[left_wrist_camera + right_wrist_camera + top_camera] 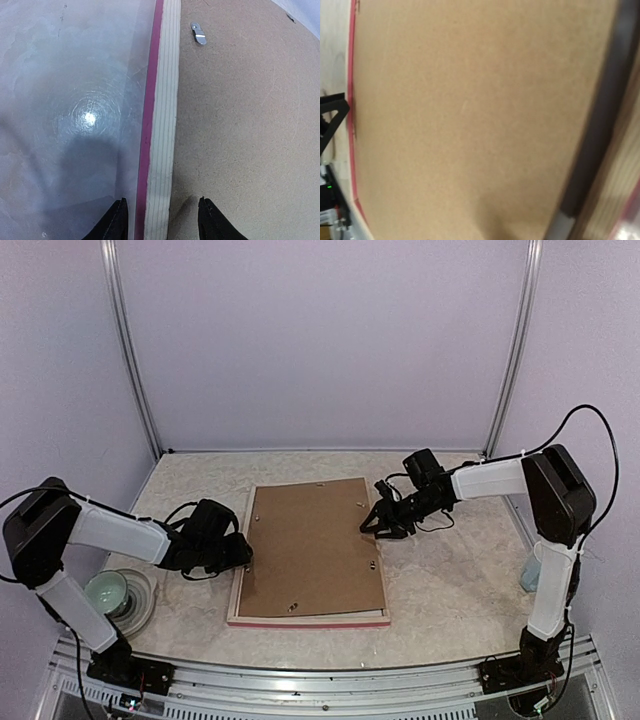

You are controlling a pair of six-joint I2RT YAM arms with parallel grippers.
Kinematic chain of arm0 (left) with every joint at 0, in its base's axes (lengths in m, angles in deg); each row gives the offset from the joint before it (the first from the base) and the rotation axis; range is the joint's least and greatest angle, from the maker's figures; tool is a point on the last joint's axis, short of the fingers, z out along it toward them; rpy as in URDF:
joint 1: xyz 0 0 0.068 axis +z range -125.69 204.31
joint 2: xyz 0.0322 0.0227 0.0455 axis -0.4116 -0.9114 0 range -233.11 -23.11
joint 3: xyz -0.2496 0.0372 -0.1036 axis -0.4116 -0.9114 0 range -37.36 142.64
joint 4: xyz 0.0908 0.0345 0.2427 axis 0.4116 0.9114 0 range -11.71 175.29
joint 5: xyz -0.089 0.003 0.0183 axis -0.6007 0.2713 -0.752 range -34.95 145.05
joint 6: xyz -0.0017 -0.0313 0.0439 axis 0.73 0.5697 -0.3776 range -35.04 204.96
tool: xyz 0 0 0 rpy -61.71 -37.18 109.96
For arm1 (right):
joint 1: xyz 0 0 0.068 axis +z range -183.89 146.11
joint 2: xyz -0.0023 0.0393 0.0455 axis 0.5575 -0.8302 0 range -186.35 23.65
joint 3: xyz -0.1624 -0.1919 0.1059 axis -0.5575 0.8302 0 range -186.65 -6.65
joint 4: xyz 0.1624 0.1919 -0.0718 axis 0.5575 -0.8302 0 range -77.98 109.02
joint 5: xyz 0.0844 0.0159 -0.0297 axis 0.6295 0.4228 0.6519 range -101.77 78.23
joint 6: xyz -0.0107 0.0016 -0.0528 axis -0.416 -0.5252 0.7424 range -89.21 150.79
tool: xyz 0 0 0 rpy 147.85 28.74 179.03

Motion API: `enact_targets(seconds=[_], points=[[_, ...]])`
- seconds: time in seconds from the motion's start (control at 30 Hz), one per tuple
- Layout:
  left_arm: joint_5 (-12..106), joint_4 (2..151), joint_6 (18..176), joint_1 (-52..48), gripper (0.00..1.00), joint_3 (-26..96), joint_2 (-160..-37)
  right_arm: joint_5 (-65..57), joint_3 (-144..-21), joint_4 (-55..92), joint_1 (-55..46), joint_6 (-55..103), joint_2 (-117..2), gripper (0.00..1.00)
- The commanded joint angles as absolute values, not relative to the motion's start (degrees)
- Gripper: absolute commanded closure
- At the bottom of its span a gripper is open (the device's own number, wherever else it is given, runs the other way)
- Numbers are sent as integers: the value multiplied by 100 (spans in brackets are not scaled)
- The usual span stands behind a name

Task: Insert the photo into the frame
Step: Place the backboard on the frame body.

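Note:
The frame (pixel 308 619) lies face down on the table, pink-red moulding at its rim and a paler ribbed back (pixel 162 125). A plain brown backing board (pixel 312 548) covers its opening. The photo is hidden. My left gripper (pixel 238 552) is open, its jaws astride the frame's left rail (pixel 161 215), one fingertip (pixel 119 212) outside it and one over the board. My right gripper (pixel 374 526) is at the frame's right edge. Its wrist view shows the board (pixel 460 115) very close, and its own fingers do not show.
A green bowl (pixel 107 591) on a plate stands at the near left beside the left arm. A pale blue object (pixel 531 569) stands by the right arm's base. A small metal clip (pixel 198 33) lies on the board.

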State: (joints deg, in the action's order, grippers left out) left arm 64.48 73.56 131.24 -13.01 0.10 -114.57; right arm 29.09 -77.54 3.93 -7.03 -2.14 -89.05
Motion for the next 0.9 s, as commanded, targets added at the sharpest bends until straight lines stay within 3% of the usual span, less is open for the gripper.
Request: enact_targets(seconds=[0.0, 0.87], points=[[6434, 7236, 13163, -1322, 52, -88, -11485, 2394, -8141, -303, -567, 308, -8792, 56], [6372, 7160, 13180, -1313, 52, -106, -11575, 793, -8914, -1758, -242, 1259, -8637, 45]])
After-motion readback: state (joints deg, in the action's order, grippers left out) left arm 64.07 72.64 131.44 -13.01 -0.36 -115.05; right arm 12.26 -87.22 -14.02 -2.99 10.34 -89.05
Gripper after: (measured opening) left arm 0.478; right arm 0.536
